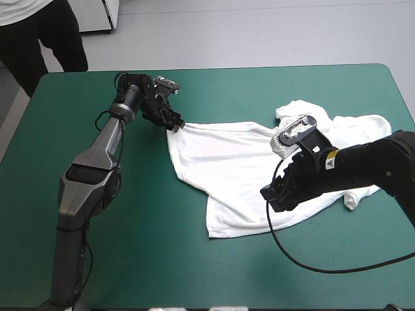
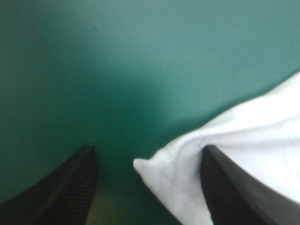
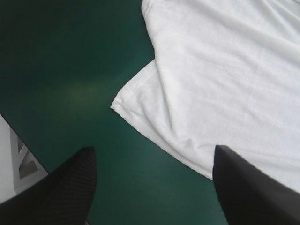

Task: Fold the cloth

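Observation:
The white T-shirt lies partly spread and wrinkled on the teal-green cover, right of the table's middle. My left gripper stands open at the shirt's far-left corner; that corner lies between its black fingers, close to one of them. My right gripper is open above the shirt's near edge. In the right wrist view, a corner of the T-shirt lies ahead of the gripper and one finger is over the fabric.
The table's near edge shows beside the right gripper. Bare teal-green cover stretches left of and in front of the shirt.

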You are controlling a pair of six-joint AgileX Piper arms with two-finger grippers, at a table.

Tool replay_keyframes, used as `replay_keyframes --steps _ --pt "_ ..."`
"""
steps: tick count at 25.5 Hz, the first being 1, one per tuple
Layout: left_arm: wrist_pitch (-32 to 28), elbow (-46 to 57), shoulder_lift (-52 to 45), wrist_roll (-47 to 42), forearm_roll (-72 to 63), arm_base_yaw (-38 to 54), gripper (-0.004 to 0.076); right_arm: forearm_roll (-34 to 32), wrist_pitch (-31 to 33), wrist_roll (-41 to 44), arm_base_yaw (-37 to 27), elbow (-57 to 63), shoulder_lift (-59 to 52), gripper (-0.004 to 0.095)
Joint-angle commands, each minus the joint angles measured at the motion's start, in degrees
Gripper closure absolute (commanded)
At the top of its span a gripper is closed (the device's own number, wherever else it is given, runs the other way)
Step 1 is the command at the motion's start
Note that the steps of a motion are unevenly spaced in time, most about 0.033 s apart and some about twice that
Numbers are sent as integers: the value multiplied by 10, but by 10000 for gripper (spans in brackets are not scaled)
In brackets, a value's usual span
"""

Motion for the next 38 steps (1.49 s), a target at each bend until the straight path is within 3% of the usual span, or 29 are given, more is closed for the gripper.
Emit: replay_keyframes --steps 1,5,9,11,17,24,28,38 --pt "-9 -16 -16 16 -46 -7 443 15 0 -7 2 -14 -8 260" --pt "0 -16 9 17 -64 -26 597 11 0 -20 2 -14 -8 260" --pt "23 -16 16 16 -70 -35 733 10 0 -137 12 27 -8 260" --pt "33 -16 16 14 -70 -35 734 10 -3 -192 37 43 0 260" --pt "39 -16 16 17 -82 -35 734 6 -88 -192 124 46 46 260" --pt "37 -16 16 32 -80 -35 734 -67 -145 -188 234 46 159 272" --pt "37 -16 16 45 -87 -35 734 -60 -178 -197 246 46 208 281" --pt "18 -16 16 62 -87 -35 734 -88 -191 -203 246 46 285 291"
